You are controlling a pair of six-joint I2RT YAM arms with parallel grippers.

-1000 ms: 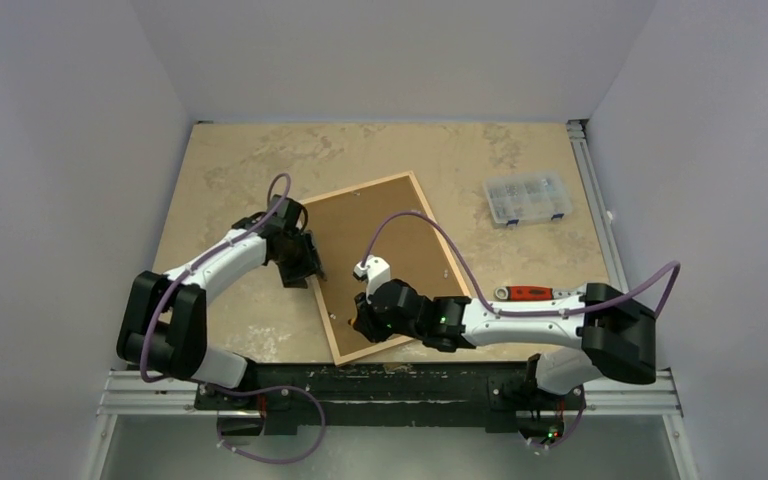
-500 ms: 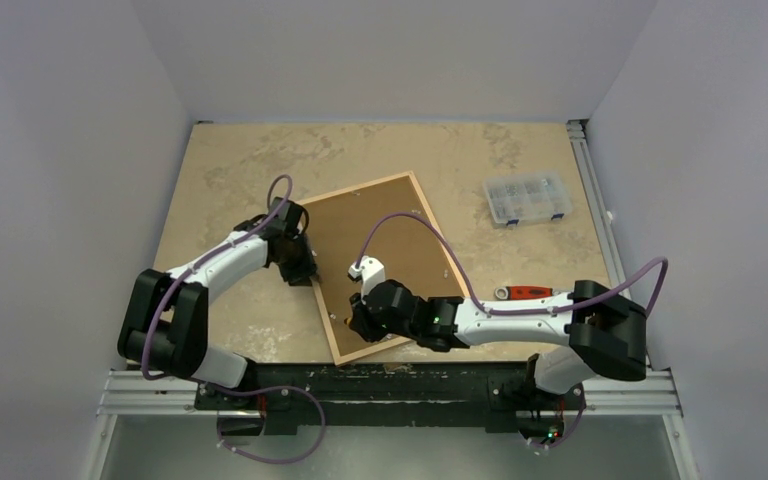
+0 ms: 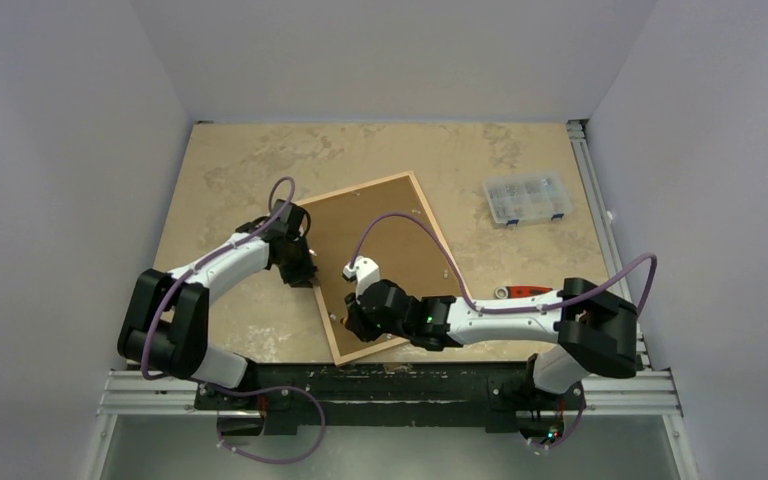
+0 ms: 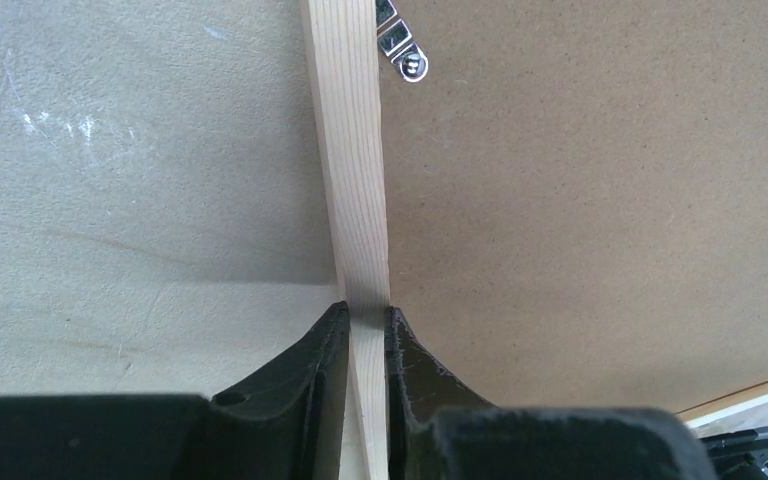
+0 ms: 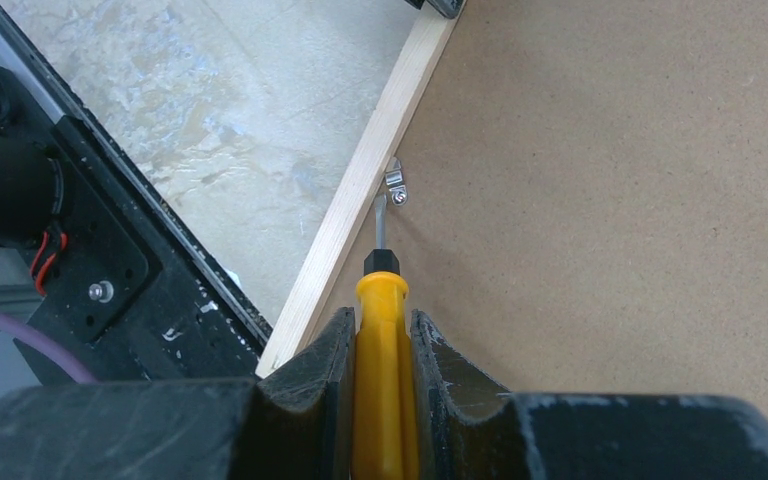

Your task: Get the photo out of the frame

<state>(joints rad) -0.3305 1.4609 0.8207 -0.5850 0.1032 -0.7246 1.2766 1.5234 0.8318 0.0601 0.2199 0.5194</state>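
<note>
The frame (image 3: 326, 312) lies face down on the table, its light wood rails around a brown backing board (image 3: 400, 240). The photo is hidden under that board. My left gripper (image 3: 305, 272) is at the frame's left rail; in the left wrist view the gripper (image 4: 367, 310) is shut on the rail (image 4: 350, 150), one finger on each side. My right gripper (image 3: 355, 320) is over the frame's near left corner. In the right wrist view it (image 5: 380, 320) is shut on a yellow-handled screwdriver (image 5: 380, 400), whose blade tip rests at a small metal clip (image 5: 395, 188) beside the rail (image 5: 360, 190).
A clear plastic box of small parts (image 3: 528, 197) stands at the back right. A red-handled tool (image 3: 522, 293) lies beside the right arm. Another metal clip (image 4: 405, 58) sits on the backing board (image 4: 580, 200) near the left rail. The black mounting rail (image 3: 390, 378) borders the near edge.
My left gripper has closed onto the frame's left rail. The right arm has shifted slightly left with the screwdriver, over the frame's near left corner.
</note>
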